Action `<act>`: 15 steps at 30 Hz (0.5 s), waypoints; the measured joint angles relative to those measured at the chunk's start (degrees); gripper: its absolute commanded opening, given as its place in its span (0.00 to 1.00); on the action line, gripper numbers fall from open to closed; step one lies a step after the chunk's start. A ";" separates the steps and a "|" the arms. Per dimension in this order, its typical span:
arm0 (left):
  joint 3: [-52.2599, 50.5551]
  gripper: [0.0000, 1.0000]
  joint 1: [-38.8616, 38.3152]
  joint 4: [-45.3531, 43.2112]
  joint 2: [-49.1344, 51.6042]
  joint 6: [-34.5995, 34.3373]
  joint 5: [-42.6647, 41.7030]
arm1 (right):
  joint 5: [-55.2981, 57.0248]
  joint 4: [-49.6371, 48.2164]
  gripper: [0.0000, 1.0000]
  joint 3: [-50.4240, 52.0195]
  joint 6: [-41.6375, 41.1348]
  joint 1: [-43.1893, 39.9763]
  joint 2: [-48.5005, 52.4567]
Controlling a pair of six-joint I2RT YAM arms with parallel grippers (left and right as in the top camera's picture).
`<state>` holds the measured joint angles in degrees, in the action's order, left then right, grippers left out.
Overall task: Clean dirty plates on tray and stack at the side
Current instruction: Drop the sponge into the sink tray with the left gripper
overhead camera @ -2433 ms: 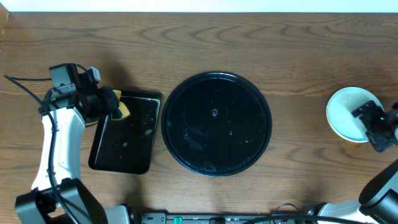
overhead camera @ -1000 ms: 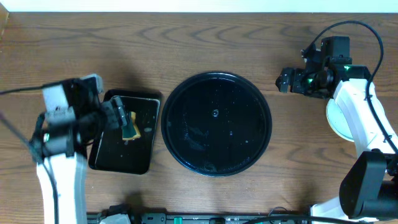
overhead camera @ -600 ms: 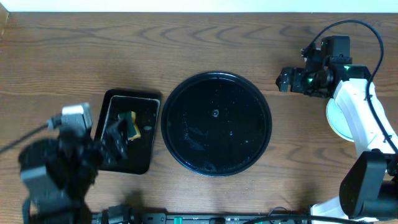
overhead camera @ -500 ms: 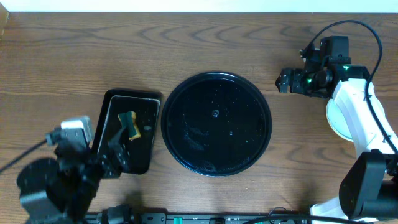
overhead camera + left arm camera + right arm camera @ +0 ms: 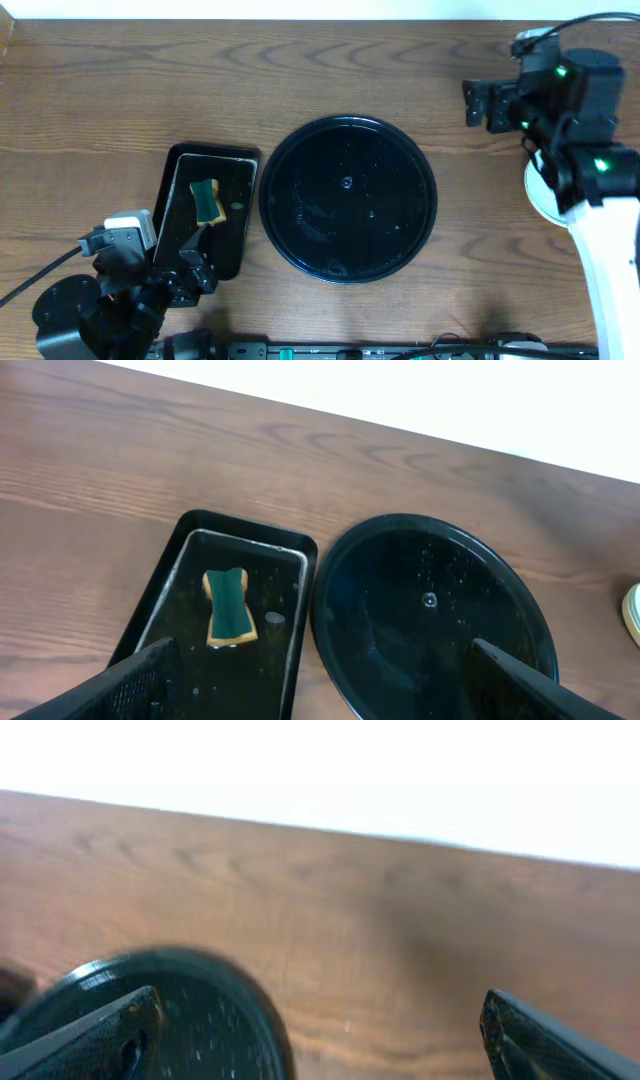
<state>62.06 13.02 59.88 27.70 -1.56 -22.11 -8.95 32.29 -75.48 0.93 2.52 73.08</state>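
Overhead, the round black tray (image 5: 347, 198) is being shown at the middle of the table (image 5: 300, 70), with a pale plate (image 5: 533, 190) being half hidden under the right arm (image 5: 600, 200), off the tray to its right. The left claw (image 5: 322, 660) and the right claw (image 5: 320, 1010) are being held wide open, nothing being gripped. A green sponge (image 5: 208, 200) is being carried by the small rectangular tray (image 5: 238, 240) beside the round one.

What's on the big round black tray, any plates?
Empty. The round tray shows only bare glossy black surface, overhead and from the left wrist.
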 measured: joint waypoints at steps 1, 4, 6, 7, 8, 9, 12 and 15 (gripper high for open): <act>0.00 0.88 0.00 0.02 0.00 0.00 -0.02 | 0.04 -0.17 0.99 -0.09 0.13 0.09 -1.62; 0.00 0.88 0.00 0.17 0.00 0.00 -0.02 | 0.02 -0.26 0.99 -0.17 0.33 0.15 -4.76; 0.00 0.88 0.00 0.20 0.00 -0.02 -0.02 | 0.04 -0.26 0.99 -0.22 0.44 0.28 -6.21; 0.00 0.89 0.00 0.24 0.00 -0.02 -0.02 | 0.02 -0.20 0.99 -0.22 0.46 0.31 -6.58; 0.00 0.89 0.00 0.35 0.00 -0.02 -0.02 | 0.02 -0.09 0.99 -0.22 0.61 0.42 -6.82; 0.00 0.89 0.00 0.39 0.00 -0.02 -0.02 | 0.00 0.35 0.99 -0.22 0.63 0.42 -6.86; 0.00 0.89 0.00 0.48 0.00 -0.04 -0.02 | 0.04 2.51 0.99 -0.22 0.68 0.39 -6.73; 0.00 0.89 0.00 0.55 0.00 -0.04 -0.02 | 0.04 3.69 0.99 -0.22 0.83 0.39 -6.71</act>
<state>62.06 13.02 60.42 27.70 -1.61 -22.13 -8.91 35.99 -75.70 1.76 2.92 66.37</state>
